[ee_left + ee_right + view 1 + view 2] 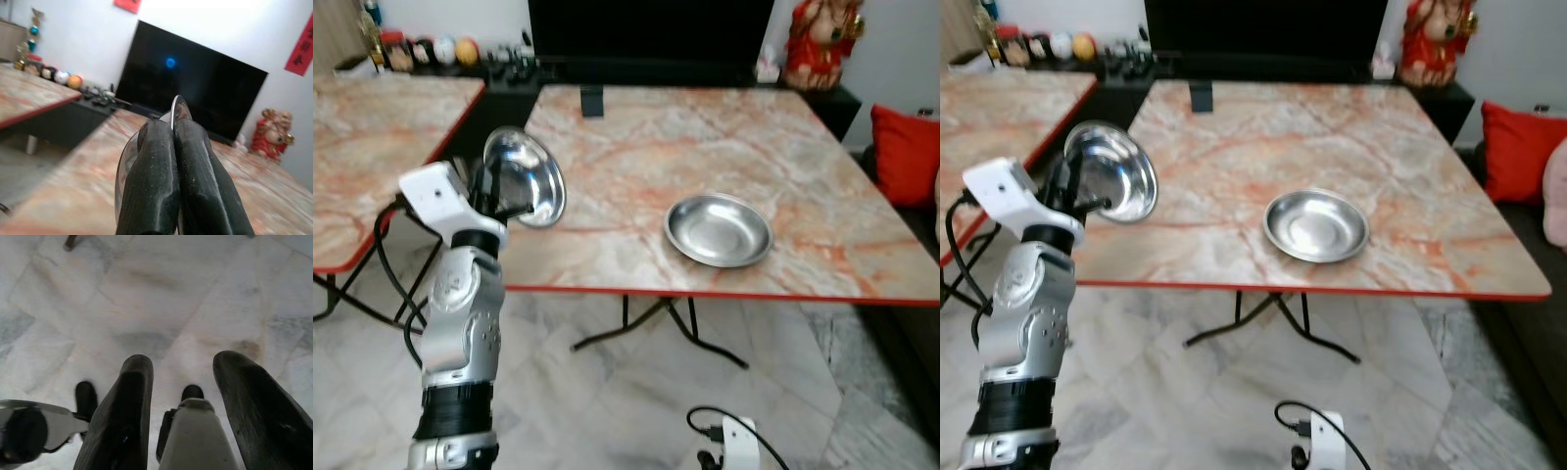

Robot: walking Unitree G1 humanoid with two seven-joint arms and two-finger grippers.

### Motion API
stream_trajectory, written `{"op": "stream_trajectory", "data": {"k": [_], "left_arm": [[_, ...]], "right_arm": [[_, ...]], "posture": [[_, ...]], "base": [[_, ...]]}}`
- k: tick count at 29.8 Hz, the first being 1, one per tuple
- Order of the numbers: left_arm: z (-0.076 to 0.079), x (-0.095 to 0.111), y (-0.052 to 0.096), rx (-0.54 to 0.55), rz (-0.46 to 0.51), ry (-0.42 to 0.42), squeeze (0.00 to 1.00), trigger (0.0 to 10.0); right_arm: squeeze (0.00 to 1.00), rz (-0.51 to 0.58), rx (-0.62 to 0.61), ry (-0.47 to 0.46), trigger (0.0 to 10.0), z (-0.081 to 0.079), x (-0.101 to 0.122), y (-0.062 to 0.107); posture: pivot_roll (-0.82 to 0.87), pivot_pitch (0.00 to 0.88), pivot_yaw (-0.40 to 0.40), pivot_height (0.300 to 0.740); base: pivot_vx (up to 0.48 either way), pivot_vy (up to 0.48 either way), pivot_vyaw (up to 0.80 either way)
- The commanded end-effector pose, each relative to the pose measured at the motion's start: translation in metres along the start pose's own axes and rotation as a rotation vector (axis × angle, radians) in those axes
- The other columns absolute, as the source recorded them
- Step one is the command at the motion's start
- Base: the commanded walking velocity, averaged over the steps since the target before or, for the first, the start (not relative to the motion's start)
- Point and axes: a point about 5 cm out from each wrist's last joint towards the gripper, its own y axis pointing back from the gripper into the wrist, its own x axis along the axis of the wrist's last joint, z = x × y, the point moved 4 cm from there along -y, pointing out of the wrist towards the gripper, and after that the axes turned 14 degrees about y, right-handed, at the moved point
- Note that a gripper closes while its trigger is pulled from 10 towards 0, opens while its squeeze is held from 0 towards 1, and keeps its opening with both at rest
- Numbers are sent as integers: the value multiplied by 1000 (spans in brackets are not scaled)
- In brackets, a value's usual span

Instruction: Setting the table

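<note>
Above the table's (607, 147) near-left corner, left gripper (499, 201) pinches a tilted steel plate (524, 176).

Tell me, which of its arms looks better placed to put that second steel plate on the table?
Probably the left. Its left gripper is already shut on the raised steel plate, held tilted at the table's near-left edge. The right gripper hangs open over the floor, holding nothing.

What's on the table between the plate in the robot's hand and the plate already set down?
Nothing: in the left eye view, only bare marble tabletop lies between the steel plate pinched in the left hand and the plate lying flat.
</note>
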Motion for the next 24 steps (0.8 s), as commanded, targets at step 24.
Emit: {"op": "stream_trajectory", "data": {"k": [24], "left_arm": [[-17, -8, 4, -16, -78, -208, 0, 10000]], "right_arm": [[0, -21, -42, -10, 10000, 21, -11, 3]], "posture": [[48, 0, -26, 740]], "base": [[0, -291, 0]]}}
